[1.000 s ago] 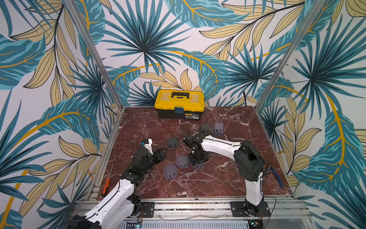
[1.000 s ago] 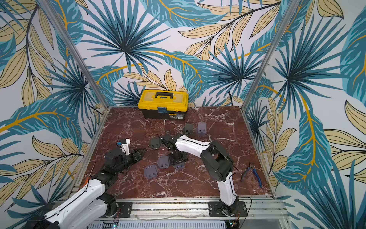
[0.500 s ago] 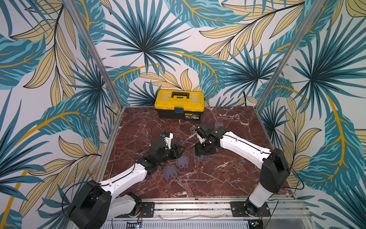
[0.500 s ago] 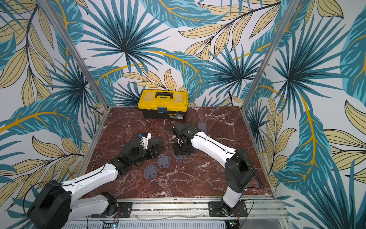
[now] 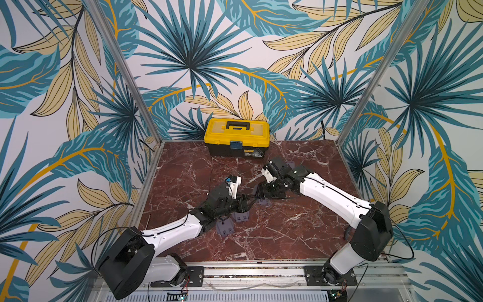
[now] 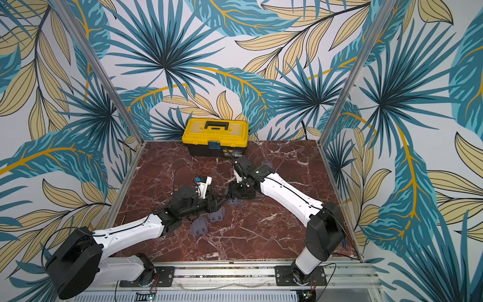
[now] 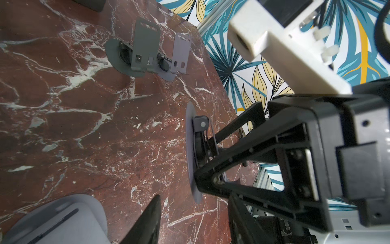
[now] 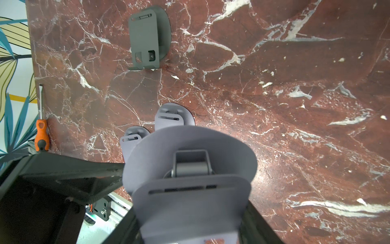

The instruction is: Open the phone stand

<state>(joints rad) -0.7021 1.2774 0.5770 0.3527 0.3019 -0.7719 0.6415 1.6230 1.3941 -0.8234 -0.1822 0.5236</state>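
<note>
My right gripper (image 5: 264, 194) is shut on the back plate of a lavender phone stand (image 8: 190, 202), held well above the marble near the table's middle. Its round base (image 8: 190, 147) points away from the wrist, and the hinge (image 8: 191, 166) shows between plate and base. In the left wrist view the same phone stand (image 7: 195, 152) appears edge-on in the right gripper's black fingers. My left gripper (image 5: 245, 204) is open, its fingers (image 7: 147, 224) apart and just short of the base's rim, with nothing between them. Both top views show the two grippers almost tip to tip.
Two more lavender stands (image 5: 240, 216) (image 5: 224, 228) lie under the left wrist. A dark grey stand (image 8: 147, 38) lies flat further off. Two opened stands (image 7: 145, 48) (image 7: 180, 55) are near the back. A yellow toolbox (image 5: 236, 137) sits against the back wall, and a screwdriver (image 8: 41, 135) by the left edge.
The left arm has swung from the left side to the table's middle and its jaws have widened a little. The right arm has mostly risen, lifting the stand higher.
</note>
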